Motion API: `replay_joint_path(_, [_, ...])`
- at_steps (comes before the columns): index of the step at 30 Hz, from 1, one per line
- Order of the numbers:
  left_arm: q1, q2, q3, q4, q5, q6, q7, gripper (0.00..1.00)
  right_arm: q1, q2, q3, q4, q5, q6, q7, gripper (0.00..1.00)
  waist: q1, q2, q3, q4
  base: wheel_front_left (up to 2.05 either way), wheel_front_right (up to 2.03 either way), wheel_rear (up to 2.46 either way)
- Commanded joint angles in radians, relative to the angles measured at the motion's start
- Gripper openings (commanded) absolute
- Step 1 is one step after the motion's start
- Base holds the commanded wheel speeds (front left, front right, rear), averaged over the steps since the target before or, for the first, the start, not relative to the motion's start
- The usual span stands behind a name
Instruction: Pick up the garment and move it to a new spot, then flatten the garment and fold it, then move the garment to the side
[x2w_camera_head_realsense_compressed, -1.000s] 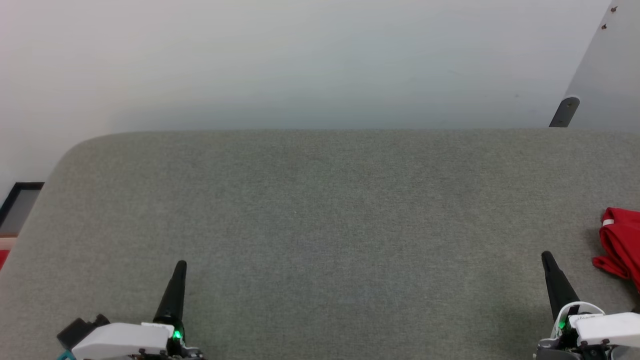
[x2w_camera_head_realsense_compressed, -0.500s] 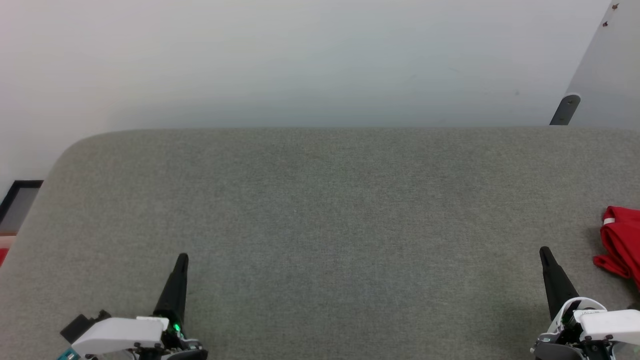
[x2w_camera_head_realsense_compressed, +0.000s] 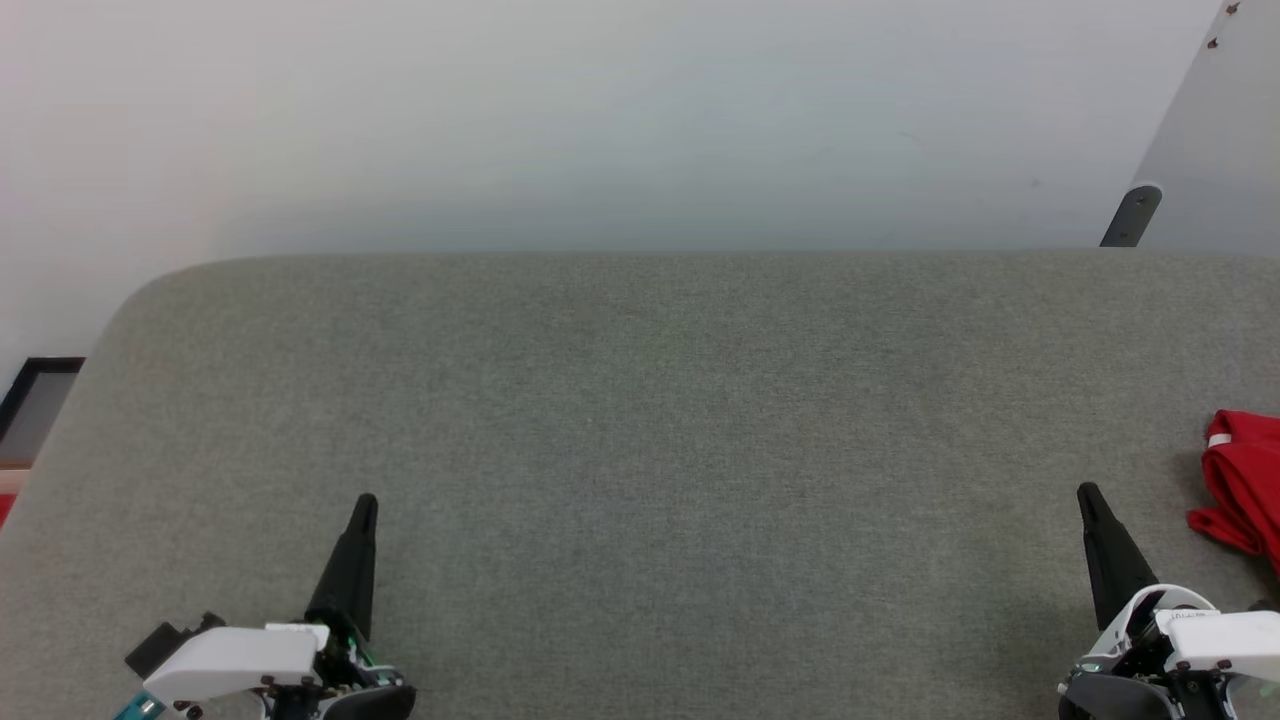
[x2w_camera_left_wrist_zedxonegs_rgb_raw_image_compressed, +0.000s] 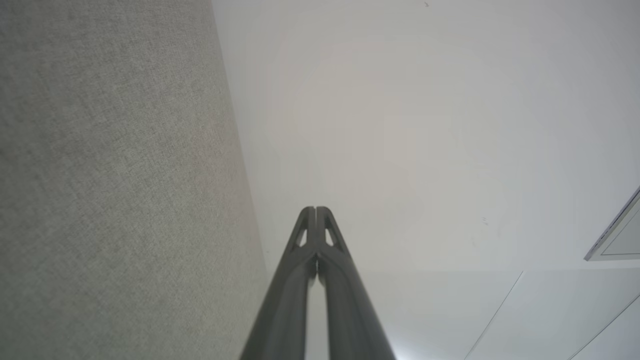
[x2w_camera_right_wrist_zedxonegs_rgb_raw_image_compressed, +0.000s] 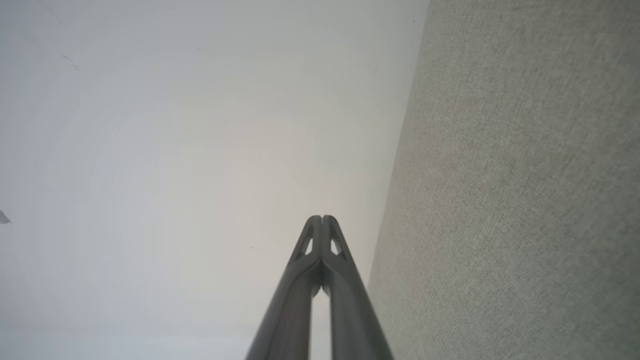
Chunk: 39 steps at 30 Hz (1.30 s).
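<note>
Left end effector (x2w_camera_head_realsense_compressed: 364, 505): lower left of the head view, over the near part of the counter (x2w_camera_head_realsense_compressed: 640, 400). Its two dark fingers (x2w_camera_left_wrist_zedxonegs_rgb_raw_image_compressed: 292, 290) are pressed together and meet at the tips, with nothing between them, as the left wrist view shows.

Right end effector (x2w_camera_head_realsense_compressed: 1086, 495): lower right of the head view, also over the near part of the counter. In the right wrist view its fingers (x2w_camera_right_wrist_zedxonegs_rgb_raw_image_compressed: 345, 300) likewise meet at the tips and hold nothing. Both end effectors point away from the robot, toward the wall (x2w_camera_head_realsense_compressed: 600, 120) behind the counter.

Garment (x2w_camera_head_realsense_compressed: 1245, 480): a red bunched heap lying on the counter at the right edge of the head view, where the frame cuts it off. A small white patch shows at its upper left corner. It lies to the right of the right end effector, near it but apart.

Counter: covered in grey woven fabric, with a rounded far left corner. A dark bracket (x2w_camera_head_realsense_compressed: 1132, 215) stands at the far right, against the pale wall.
</note>
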Motion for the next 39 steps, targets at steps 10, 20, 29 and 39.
replay_joint_path(10, [-0.010,-0.001,0.002,0.001,-0.003,-0.006,0.003,0.00,-0.006,0.003,-0.003,0.000,0.001,0.000,0.003,0.00,0.0000,0.0000,0.000,0.000,0.00,0.00,0.00])
replay_joint_path(20, [-0.010,-0.001,0.002,0.001,-0.003,-0.005,0.003,0.00,-0.006,0.004,-0.003,0.000,0.000,0.000,0.004,0.00,0.0000,0.0000,0.000,0.000,0.00,0.00,0.00])
replay_joint_path(29, [-0.010,-0.001,0.002,0.001,-0.003,-0.005,0.003,0.00,-0.006,0.004,-0.004,0.000,-0.001,0.000,0.004,0.00,0.0000,0.0000,0.000,0.000,0.00,0.00,0.00])
replay_joint_path(39, [-0.010,-0.001,0.002,0.001,-0.003,-0.005,0.003,0.00,-0.006,0.005,-0.004,0.000,-0.002,0.000,0.004,0.00,0.0000,0.0000,0.000,0.000,0.00,0.00,0.00])
